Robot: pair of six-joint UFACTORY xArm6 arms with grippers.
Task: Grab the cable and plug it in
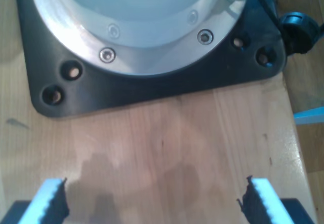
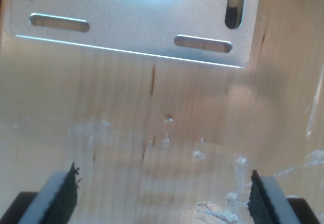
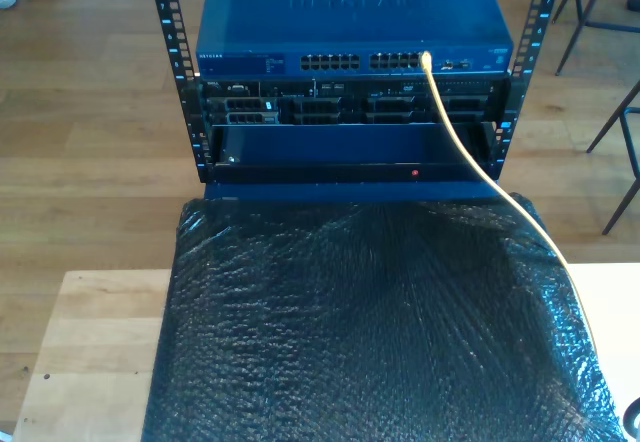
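Note:
The cable [image 3: 470, 152] is thin and pale yellow. One end sits at a port [image 3: 427, 59] in the row on the front of the blue switch [image 3: 350, 22]. From there it runs down over the black sheet towards the exterior view's lower right edge. My first gripper [image 1: 154, 201] is open over bare wood, with nothing between its fingers [image 1: 50, 201]. My second gripper [image 2: 163, 196] is also open over scratched wood, and its pads [image 2: 63, 193] hold nothing. Neither wrist view has the cable in it.
A black base plate [image 1: 152, 92] carrying a silver arm flange lies ahead of my first gripper. A slotted metal plate [image 2: 131, 36] lies ahead of my second. A black bubble-wrap sheet [image 3: 370, 332] covers the table [image 3: 90, 342] in front of the rack [image 3: 200, 142].

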